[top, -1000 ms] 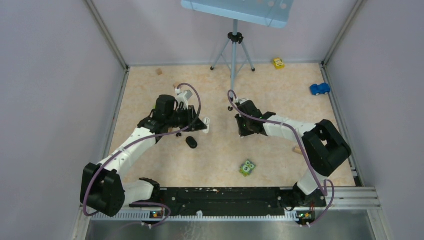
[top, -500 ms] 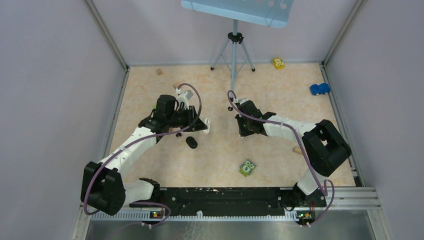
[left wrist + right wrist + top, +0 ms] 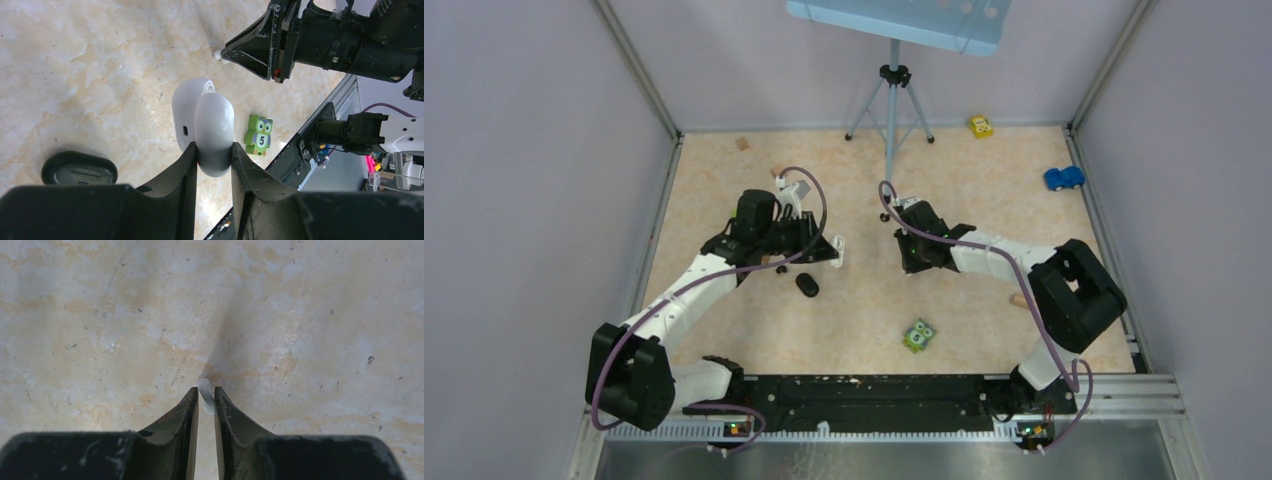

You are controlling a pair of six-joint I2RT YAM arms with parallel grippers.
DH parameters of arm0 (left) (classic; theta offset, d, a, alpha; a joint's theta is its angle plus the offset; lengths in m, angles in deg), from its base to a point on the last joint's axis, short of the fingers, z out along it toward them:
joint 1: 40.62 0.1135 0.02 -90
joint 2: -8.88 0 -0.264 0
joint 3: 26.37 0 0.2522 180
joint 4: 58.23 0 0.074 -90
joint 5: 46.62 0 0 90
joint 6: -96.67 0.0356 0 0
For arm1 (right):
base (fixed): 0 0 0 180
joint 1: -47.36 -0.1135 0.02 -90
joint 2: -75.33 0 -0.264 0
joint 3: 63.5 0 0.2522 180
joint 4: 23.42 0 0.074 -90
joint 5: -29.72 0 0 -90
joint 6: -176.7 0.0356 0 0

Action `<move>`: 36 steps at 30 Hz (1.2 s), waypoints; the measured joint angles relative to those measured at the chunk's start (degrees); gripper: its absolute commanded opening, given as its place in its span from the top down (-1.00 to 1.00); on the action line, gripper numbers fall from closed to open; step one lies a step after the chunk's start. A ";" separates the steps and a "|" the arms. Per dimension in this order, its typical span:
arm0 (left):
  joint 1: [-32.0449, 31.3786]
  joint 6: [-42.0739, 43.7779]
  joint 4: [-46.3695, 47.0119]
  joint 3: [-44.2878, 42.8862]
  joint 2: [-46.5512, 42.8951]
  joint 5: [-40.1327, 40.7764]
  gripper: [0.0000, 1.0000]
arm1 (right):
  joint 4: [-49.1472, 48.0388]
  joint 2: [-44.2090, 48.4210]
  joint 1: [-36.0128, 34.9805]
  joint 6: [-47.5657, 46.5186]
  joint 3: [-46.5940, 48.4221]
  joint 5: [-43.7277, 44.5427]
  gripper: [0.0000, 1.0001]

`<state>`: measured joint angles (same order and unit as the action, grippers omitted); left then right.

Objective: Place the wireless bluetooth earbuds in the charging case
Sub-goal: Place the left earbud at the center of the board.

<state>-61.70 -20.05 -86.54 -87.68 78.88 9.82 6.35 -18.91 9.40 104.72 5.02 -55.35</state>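
White earbud (image 3: 204, 391) is too small to pick out from above. In that view my right jaws point down at the counter (image 3: 1004, 190) right of centre. My left jaws, across a gap from them, carry the white charging case (image 3: 837, 244). A black charging case (image 3: 807, 285) lies just on the near side of my left jaws, and a green owl block (image 3: 918, 336) sits nearer the bases. A tripod (image 3: 892, 100), a yellow toy car (image 3: 980, 126) and a blue toy car (image 3: 1063, 178) stand at the far side. Against the pictures from a second ago, I see no shift in either arm or in any object.

From my left wrist, the left jaws stand partly closed, clamping one rounded half of the open white charging case (image 3: 214, 135). Its other half, with a small port, stands beside it. The black charging case (image 3: 79, 168) lies to the left and the green owl block (image 3: 258, 135) just right. Beyond, apart from the case, my right jaws are around the white earbud (image 3: 218, 54), not yet gripping it, close to the counter.

From my right wrist, the right jaws are almost shut, with the white earbud between their tips, not yet pinched, over bare counter. I cannot tell whether it touches the surface.
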 measured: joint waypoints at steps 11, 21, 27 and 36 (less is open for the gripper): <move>0.00 -0.07 0.02 0.00 0.00 0.00 1.00 | 0.02 -0.02 0.00 0.00 -0.02 -0.02 0.65; 0.00 -0.22 0.81 0.11 0.00 -0.02 1.00 | 0.07 -0.07 0.00 -0.02 -0.13 -0.24 0.64; 0.00 -0.24 0.90 0.11 0.00 -0.02 1.00 | 0.39 -0.13 0.00 -0.07 -1.11 -0.98 0.67; 0.00 -0.24 0.92 0.13 0.02 -0.04 1.00 | 0.20 -0.13 0.00 -0.37 -1.14 -1.38 1.00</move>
<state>-61.70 -20.29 -85.62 -87.55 78.90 9.77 6.54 -19.04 9.40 104.35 3.89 -56.73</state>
